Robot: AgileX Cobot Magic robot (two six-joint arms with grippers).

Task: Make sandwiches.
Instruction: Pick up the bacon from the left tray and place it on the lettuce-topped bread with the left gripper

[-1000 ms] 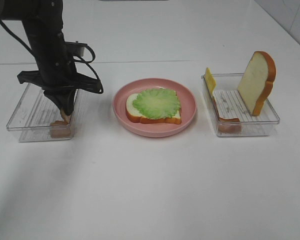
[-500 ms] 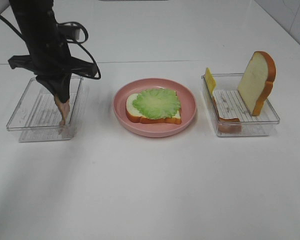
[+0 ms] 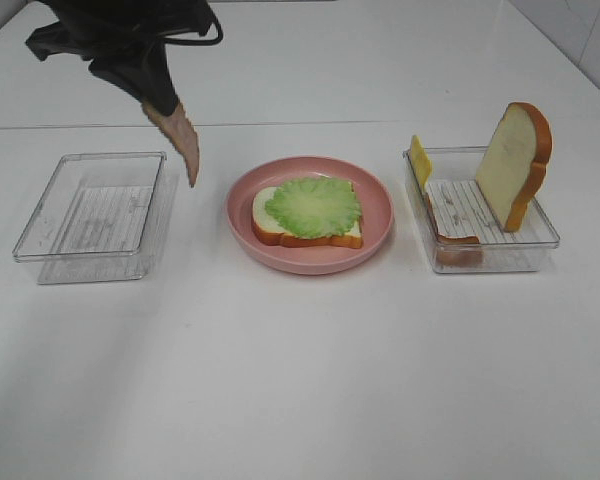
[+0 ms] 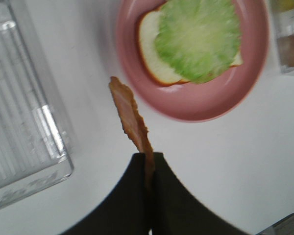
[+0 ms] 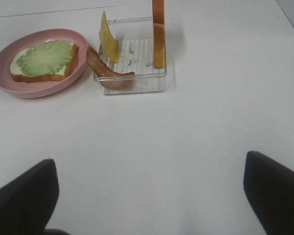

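My left gripper is shut on a brown bacon strip, which hangs in the air between the left clear container and the pink plate. In the left wrist view the bacon hangs from the shut gripper beside the plate. On the plate lies a bread slice topped with green lettuce. My right gripper is open and empty, well short of the right container; it is out of the high view.
The right clear container holds an upright bread slice, a yellow cheese slice and another bacon strip. The left container has nothing in it. The white table runs out to a back edge line.
My left gripper has lifted the bacon strip out of the left container and carried it up and to the right, towards the plate. Nothing else has moved.
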